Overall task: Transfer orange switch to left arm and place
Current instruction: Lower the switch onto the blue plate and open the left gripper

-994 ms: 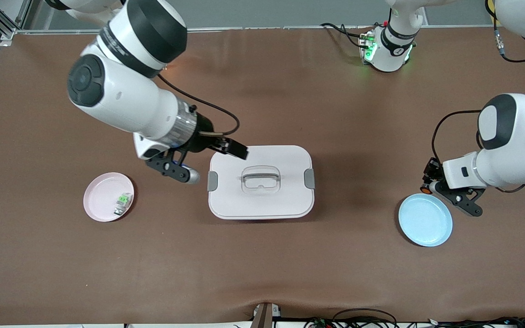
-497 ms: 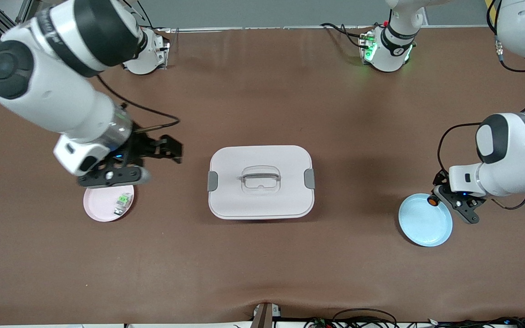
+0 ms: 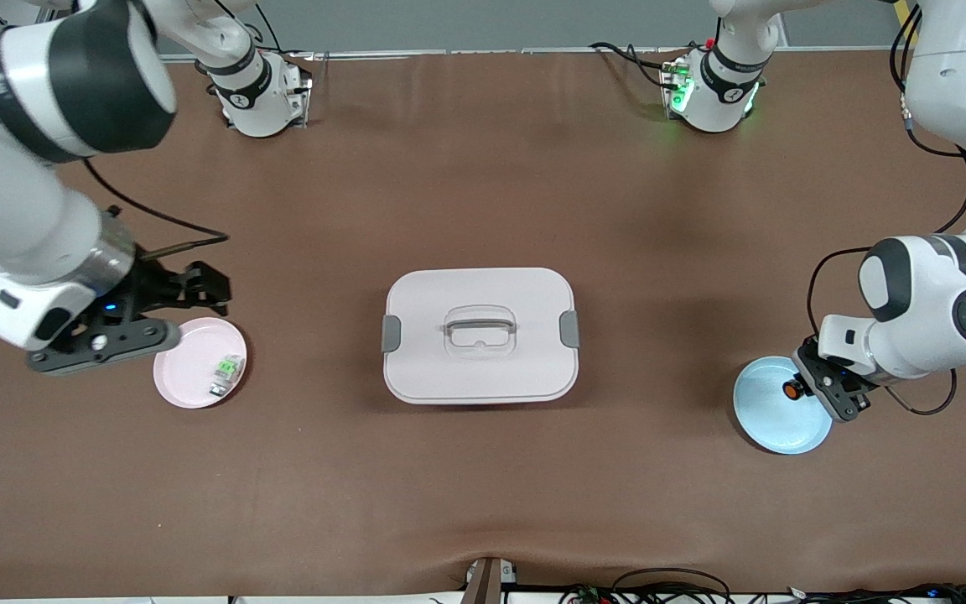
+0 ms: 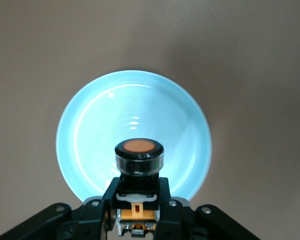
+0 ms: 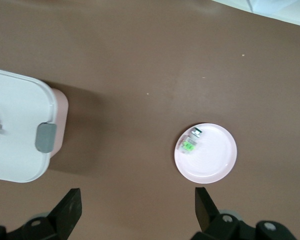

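Orange switch (image 4: 139, 159), black cylinder with round orange cap, clamped in left gripper (image 4: 138, 220) over blue plate (image 4: 90, 125), white lidded box (image 3: 480, 335) with grey latches mid-table, right gripper (image 3: 127, 331) spread wide beside pink plate (image 3: 189, 373)

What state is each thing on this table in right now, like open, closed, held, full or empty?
Orange switch: held in the left gripper, over the blue plate.
Blue plate: bare, nothing lying on it yet.
Box: lid on, resting mid-table.
Pink plate: holds a small green-and-grey component.
Left gripper: shut on the switch.
Right gripper: open and empty, up in the air by the pink plate, at the right arm's end.
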You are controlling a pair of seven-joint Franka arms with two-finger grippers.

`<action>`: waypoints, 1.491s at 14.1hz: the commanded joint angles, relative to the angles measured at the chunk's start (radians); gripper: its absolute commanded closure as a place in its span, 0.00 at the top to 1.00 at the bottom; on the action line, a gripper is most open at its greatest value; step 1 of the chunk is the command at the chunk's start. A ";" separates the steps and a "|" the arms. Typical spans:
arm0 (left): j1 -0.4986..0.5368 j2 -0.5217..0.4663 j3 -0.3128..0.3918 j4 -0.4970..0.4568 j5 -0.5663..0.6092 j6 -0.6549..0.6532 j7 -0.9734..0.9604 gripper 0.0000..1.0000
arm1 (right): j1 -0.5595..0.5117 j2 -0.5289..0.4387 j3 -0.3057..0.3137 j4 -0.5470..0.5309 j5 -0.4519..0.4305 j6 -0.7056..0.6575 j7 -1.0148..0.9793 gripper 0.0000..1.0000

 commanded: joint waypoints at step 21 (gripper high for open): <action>0.027 0.157 -0.008 0.026 0.011 0.204 0.638 1.00 | -0.299 -0.129 0.011 -0.013 -0.017 -0.117 -0.014 1.00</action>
